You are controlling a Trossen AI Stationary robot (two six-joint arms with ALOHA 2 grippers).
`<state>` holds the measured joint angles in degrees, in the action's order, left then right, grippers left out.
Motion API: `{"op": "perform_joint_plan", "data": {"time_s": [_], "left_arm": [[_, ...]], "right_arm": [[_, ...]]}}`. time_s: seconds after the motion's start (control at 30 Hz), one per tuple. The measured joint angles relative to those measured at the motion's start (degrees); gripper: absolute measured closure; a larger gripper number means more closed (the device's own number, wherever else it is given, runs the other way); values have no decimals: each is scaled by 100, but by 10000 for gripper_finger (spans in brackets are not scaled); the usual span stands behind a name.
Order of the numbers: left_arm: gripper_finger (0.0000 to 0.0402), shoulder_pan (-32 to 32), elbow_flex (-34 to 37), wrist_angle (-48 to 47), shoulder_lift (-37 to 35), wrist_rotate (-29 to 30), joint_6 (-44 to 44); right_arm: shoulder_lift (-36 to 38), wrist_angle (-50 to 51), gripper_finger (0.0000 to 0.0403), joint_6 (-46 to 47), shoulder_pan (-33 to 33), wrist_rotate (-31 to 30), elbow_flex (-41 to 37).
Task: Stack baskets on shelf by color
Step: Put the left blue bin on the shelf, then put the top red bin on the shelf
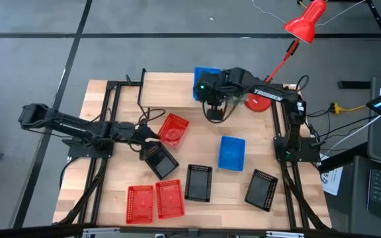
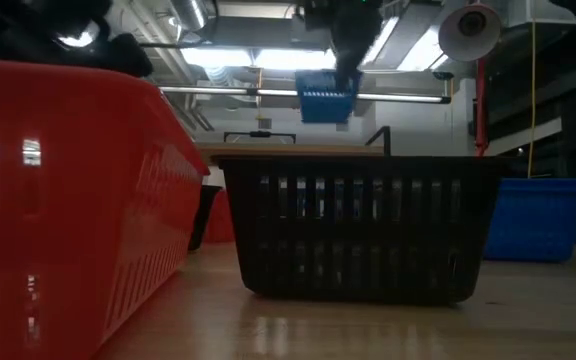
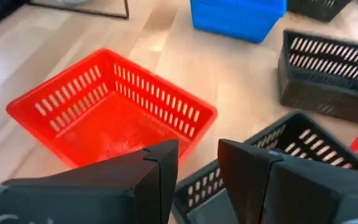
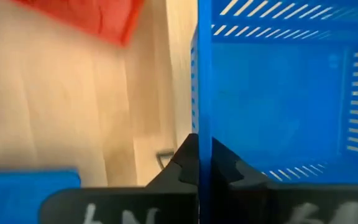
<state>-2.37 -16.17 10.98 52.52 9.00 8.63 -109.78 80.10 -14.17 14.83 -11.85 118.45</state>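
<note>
Closest to the low camera, a red basket [image 2: 68,200] fills the nine o'clock side and a black basket [image 2: 363,225] sits centre on the wooden tabletop [image 2: 368,330]. Seen from above, the right gripper [image 1: 207,86] reaches in from three o'clock toward twelve, its fingers [image 4: 185,165] pinched on the wall of a blue basket [image 1: 206,78] held up over the shelf [image 1: 170,89]. From nine o'clock the left arm stretches low across the table, and the left gripper [image 1: 152,149] hovers with a narrow gap between its fingers [image 3: 160,171], above a black basket [image 1: 161,160] and just beside a tilted red basket [image 1: 172,127]. Another blue basket [image 1: 231,153] lies centre. Along the six o'clock edge stand two red baskets [image 1: 155,201] touching each other and two more black baskets [image 1: 198,182], with bare wood between the groups. Grey floor [image 1: 32,59] surrounds the table, and a red lamp [image 1: 305,21] leans in at one o'clock
</note>
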Motion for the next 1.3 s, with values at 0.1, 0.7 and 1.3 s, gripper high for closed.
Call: {"op": "perform_joint_plan", "data": {"time_s": [0.1, 0.7, 1.3], "left_arm": [[296, 195, -352, 2, 427, -241, -312], [296, 456, -2085, -1850, 2350, -571, -1545], [296, 452, -2152, -2190, 2611, -698, -1677]], "right_arm": [[9, 20, 403, -289, 248, 352, -275], [26, -552, 397, -642, 703, 868, -891], [50, -319, 253, -386, 672, 891, -672]]}}
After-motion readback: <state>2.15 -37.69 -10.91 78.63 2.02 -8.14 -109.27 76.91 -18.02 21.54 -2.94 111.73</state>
